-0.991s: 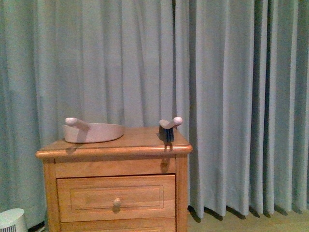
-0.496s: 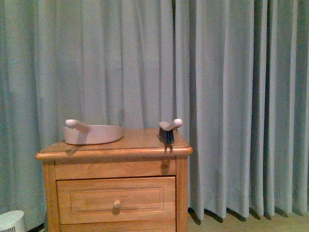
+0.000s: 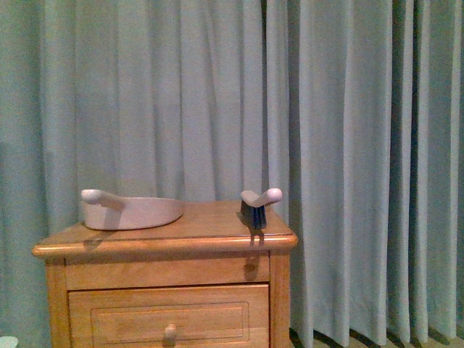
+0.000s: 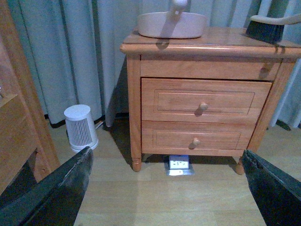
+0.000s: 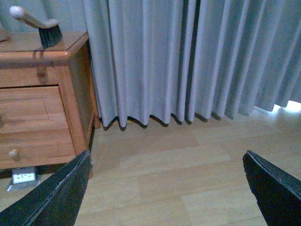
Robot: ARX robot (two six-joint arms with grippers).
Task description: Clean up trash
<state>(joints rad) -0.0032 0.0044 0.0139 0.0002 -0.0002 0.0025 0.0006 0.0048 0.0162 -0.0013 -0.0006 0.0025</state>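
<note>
- Two grippers, both empty. The left gripper (image 4: 165, 153) is spread wide, its dark fingers (image 4: 56, 193) at the edges of its wrist view. The right gripper (image 5: 166, 153) is just as wide, with nothing between the jaws.
- No trash shows in any view: not on the nightstand (image 3: 167, 243), not on the floor (image 5: 178, 183) in front of it, not along the curtain (image 3: 348, 145). (Under the nightstand it is shadowed, so I cannot rule that spot out.)
- On the nightstand top a dustpan (image 3: 134, 212) sits toward the left and a brush (image 3: 255, 212) stands at the right front corner, well apart. Both handles stick up and out.
- Neither arm shows in the front view. Both wrist cameras look across low ground, so the arms hang low.
- Left wrist view: two drawers (image 4: 202, 106), both closed. A white cylinder (image 4: 81, 127) stands on the floor beside the nightstand, near the curtain, and a small box (image 4: 179, 165) lies under the nightstand.
- Step in hand, as I judge it: search and approach. Nothing is grasped and nothing is swept.
- Next move calls for finding the wad first, by turning toward floor not yet in view.
- If sweeping is the plan, brush and dustpan likely go one to each gripper. The raised handles look like easy grips, and the wide jaws suit that.
</note>
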